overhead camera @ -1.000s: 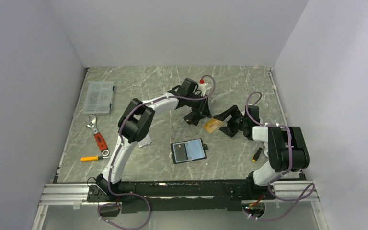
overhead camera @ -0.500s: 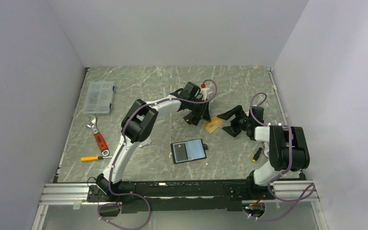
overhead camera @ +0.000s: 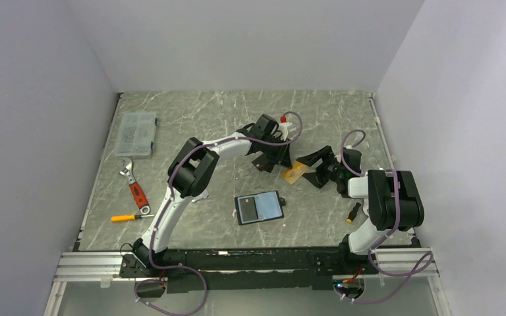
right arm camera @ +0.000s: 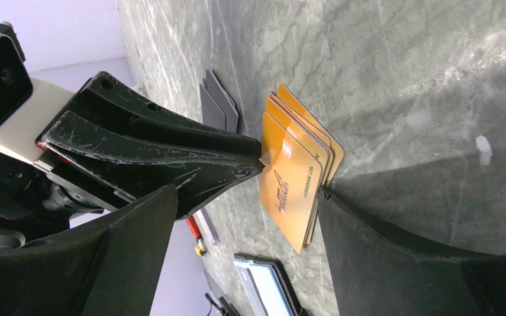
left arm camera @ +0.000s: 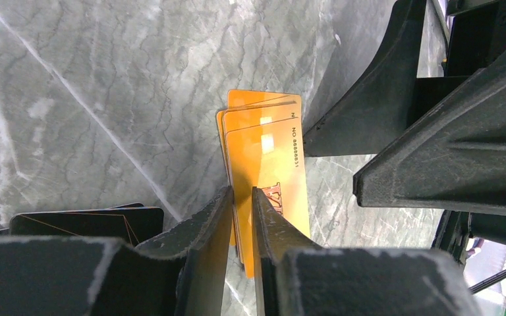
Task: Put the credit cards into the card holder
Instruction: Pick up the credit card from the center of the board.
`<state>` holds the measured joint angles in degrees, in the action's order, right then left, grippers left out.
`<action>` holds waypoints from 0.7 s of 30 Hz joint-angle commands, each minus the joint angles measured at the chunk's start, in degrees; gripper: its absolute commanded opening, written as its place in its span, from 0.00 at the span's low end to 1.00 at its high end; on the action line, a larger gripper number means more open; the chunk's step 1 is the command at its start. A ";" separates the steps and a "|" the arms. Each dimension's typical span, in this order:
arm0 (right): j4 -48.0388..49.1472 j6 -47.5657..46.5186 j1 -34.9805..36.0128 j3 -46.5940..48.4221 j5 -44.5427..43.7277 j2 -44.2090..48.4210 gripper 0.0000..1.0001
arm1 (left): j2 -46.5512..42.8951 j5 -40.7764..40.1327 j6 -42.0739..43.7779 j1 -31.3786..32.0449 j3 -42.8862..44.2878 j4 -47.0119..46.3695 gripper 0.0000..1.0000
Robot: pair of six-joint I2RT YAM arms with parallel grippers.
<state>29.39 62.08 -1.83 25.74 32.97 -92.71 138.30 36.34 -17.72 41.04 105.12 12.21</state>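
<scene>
Left gripper (left arm camera: 242, 197): jaws narrow, at the edge of the orange card (left arm camera: 268, 172) stack (right arm camera: 305, 172) | right gripper (overhead camera: 308, 170): jaws wide around that stack | card holder (overhead camera: 259, 207): open on table (overhead camera: 204, 118), well apart.

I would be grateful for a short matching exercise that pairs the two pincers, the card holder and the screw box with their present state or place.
Things:
1. left pincer
2. right pincer
3. card holder
4. screw box

States or places:
A. lying open on the table, nearer the arm bases
B. jaws wide apart, orange cards between them
C. by the table's left edge, towards the far side
D. slightly open at the edge of the top card

Pairs: 1-D, 2-B, 3-A, 4-C
</scene>
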 commanded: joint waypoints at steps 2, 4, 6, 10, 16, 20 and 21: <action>-9.05 -2.51 1.29 -5.28 -7.61 -4.42 0.81 | -0.75 -0.34 0.21 1.50 -3.56 1.45 0.24; -7.62 -1.91 1.29 -6.72 -7.61 -4.03 0.79 | -0.59 -0.14 0.31 1.59 -3.35 1.83 0.25; -7.02 -1.73 1.32 -7.97 -7.92 -3.53 0.73 | -0.73 -0.27 0.31 1.82 -3.85 1.69 0.25; -4.61 -1.14 1.44 -11.14 -8.75 -2.57 0.63 | -1.22 0.32 0.30 2.59 -5.48 1.23 0.25; -2.73 -0.75 1.63 -14.20 -9.91 -2.33 0.63 | -1.10 3.07 -1.10 3.77 -5.87 1.54 0.25; -1.74 -0.61 1.60 -14.94 -10.37 -1.93 0.63 | -0.79 5.39 -2.64 3.92 -5.08 1.35 0.26; -1.59 -0.63 1.62 -14.86 -10.38 -1.86 0.63 | -0.69 6.14 -2.96 3.90 -4.63 1.44 0.27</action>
<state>42.44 65.25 -1.13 15.07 29.56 -91.37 136.62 37.93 -18.94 41.76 101.23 8.82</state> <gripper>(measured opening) 0.618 0.257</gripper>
